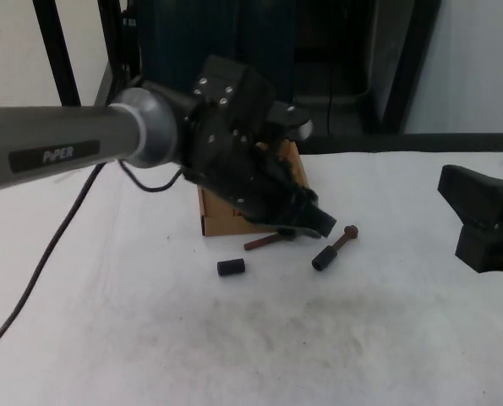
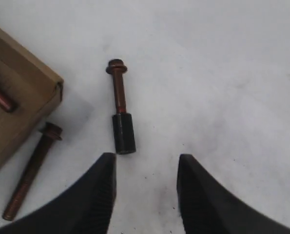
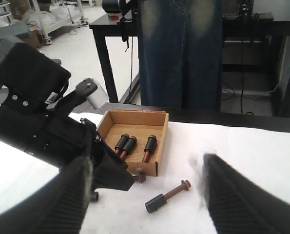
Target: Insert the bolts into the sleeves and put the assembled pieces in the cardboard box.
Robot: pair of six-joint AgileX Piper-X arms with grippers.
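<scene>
High rear overview, close wrist views, box (image 3: 163,139) shared

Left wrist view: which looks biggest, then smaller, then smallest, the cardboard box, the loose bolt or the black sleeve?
1. cardboard box, biggest, even with part of it cut off by the picture's edge.
2. loose bolt, long and thin.
3. black sleeve, shortest, though thicker than the bolt.

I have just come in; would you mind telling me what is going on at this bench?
Two robot arms are fitting bolts into sleeves and boxing them. The left gripper hangs open close to an assembled bolt and sleeve lying on the white cloth, holding nothing. The cardboard box already holds three assembled pieces. One loose bolt lies beside the box, and one loose sleeve lies apart on the cloth. The right gripper is open and empty, off to the side.
</scene>
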